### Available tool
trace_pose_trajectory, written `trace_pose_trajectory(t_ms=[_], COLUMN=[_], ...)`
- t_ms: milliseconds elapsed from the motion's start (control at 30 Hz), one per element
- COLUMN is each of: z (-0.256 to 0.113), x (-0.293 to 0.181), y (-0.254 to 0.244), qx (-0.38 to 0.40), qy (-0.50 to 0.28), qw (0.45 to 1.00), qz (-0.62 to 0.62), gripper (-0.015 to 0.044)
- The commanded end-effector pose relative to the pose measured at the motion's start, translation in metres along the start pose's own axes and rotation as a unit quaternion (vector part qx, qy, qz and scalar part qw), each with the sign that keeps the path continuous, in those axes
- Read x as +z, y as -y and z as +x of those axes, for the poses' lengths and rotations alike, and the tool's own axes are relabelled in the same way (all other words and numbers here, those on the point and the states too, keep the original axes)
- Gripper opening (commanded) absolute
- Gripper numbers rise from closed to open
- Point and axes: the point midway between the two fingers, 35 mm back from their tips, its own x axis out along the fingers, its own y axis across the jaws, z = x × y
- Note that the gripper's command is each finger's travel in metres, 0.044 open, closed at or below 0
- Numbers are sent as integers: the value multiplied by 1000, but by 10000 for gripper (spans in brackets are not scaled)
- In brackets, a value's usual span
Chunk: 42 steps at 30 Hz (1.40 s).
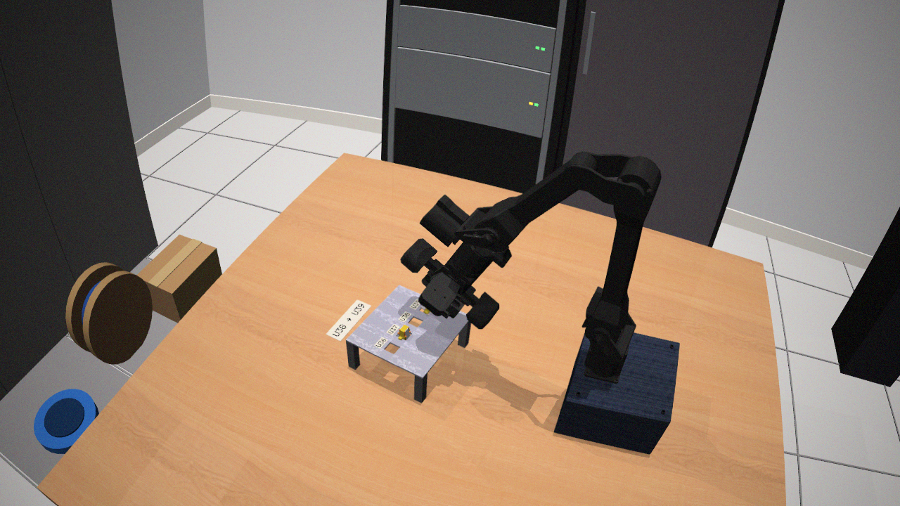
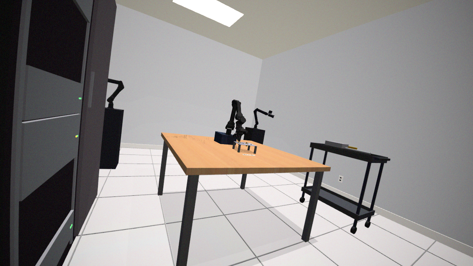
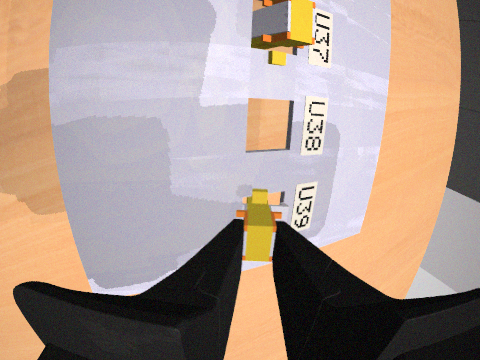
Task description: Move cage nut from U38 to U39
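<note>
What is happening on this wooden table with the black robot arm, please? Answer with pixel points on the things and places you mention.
The gripper [image 1: 434, 313] [image 3: 258, 230] of the black arm is shut on a small yellow and grey cage nut [image 3: 259, 235] at hole U39 of the pale rail plate [image 1: 377, 343] [image 3: 200, 165]. Square hole U38 is empty. A second yellow and grey nut [image 1: 403, 332] [image 3: 301, 22] sits at U37. I cannot tell whether the held nut is clipped in.
</note>
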Motion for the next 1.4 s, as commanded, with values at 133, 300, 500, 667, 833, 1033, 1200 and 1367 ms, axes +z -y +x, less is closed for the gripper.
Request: trace_pose_trajectory(t_ms=[133, 300, 500, 667, 833, 1033, 1200, 1367], z=[1, 1, 1, 1, 1, 1, 1, 1], x=[-1, -1, -1, -1, -1, -1, -1, -1], y=[-1, 0, 0, 1, 1, 1, 1, 1], qx=[1, 5, 11, 16, 18, 18, 18, 18], qy=[-2, -2, -2, -2, -2, -2, -2, -2], qw=[1000, 1000, 1000, 1000, 1000, 1000, 1000, 1000], qz=[2, 2, 2, 2, 2, 2, 2, 2], gripper=[33, 33, 33, 33, 33, 33, 33, 33])
